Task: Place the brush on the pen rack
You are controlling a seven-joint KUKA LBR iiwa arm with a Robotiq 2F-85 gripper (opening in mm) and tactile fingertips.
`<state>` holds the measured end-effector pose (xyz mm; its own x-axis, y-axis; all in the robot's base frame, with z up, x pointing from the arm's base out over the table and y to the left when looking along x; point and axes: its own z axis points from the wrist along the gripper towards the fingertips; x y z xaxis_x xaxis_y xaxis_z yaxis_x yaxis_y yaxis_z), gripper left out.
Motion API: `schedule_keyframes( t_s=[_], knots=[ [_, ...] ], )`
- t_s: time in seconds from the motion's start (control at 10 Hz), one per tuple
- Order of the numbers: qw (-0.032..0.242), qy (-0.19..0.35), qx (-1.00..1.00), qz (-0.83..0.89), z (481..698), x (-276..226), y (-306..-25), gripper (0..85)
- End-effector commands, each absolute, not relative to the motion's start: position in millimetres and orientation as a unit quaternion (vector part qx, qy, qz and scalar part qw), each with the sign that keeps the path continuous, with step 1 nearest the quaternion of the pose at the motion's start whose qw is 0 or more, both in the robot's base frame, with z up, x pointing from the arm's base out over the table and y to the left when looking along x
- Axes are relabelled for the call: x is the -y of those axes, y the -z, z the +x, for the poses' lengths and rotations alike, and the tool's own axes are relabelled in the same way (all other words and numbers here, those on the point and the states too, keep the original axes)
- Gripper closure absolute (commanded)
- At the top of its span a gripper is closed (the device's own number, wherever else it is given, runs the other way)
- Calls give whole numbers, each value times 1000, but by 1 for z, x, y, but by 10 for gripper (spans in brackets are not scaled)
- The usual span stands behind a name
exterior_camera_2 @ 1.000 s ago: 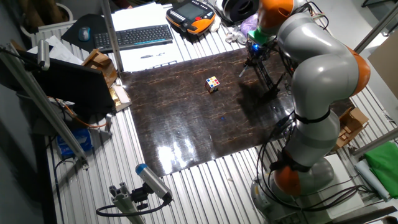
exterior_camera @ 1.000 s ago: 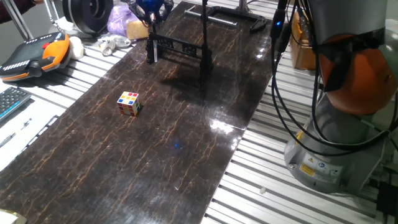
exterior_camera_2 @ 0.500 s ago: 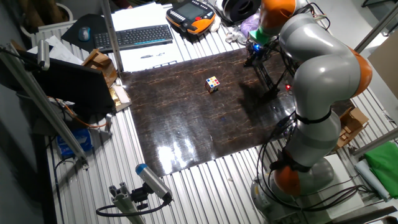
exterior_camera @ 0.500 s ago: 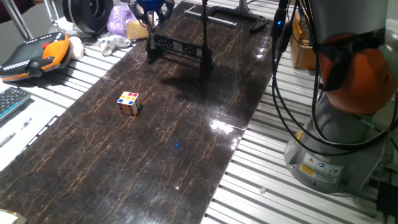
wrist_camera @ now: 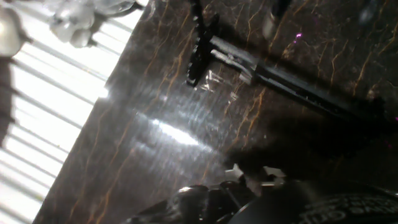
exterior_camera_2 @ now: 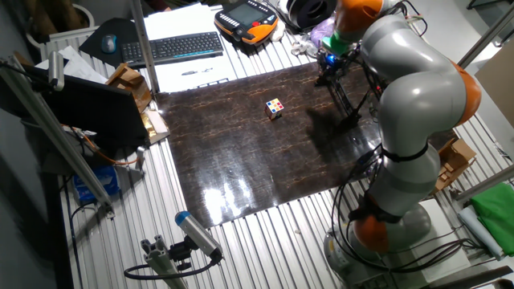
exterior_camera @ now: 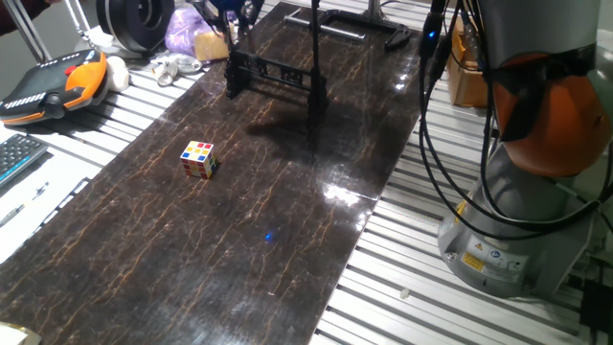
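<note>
Brush not identifiable in any view. Gripper (exterior_camera: pixel 230 8) hangs above the pen rack (exterior_camera: pixel 273 72); jaws' state can't tell. Brush judged light, stiff, thin, roll-prone: pinch mid-shaft, lay across notches.

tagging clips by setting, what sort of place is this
Probably a robotics lab: a large robot arm on a slatted aluminium bench, with a teach pendant and keyboard alongside.

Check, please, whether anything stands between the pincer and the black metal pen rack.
Nothing visible does: the pincer hangs high over the table, at one end of the black metal pen rack. The small multicoloured puzzle cube sits well apart.
</note>
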<state>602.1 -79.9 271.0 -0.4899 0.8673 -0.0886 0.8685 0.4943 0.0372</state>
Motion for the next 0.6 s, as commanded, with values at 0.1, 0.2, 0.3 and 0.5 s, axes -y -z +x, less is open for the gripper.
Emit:
schedule_keyframes(
  t_s=[0.1,0.2,0.3,0.5],
  knots=[
    [44,2,-872,487,597,68,-282,840],
    [42,-1,-877,479,594,61,-285,843],
    [39,-3,-881,472,589,52,-288,843],
    [40,-2,-890,453,576,40,-285,843]
  ],
)
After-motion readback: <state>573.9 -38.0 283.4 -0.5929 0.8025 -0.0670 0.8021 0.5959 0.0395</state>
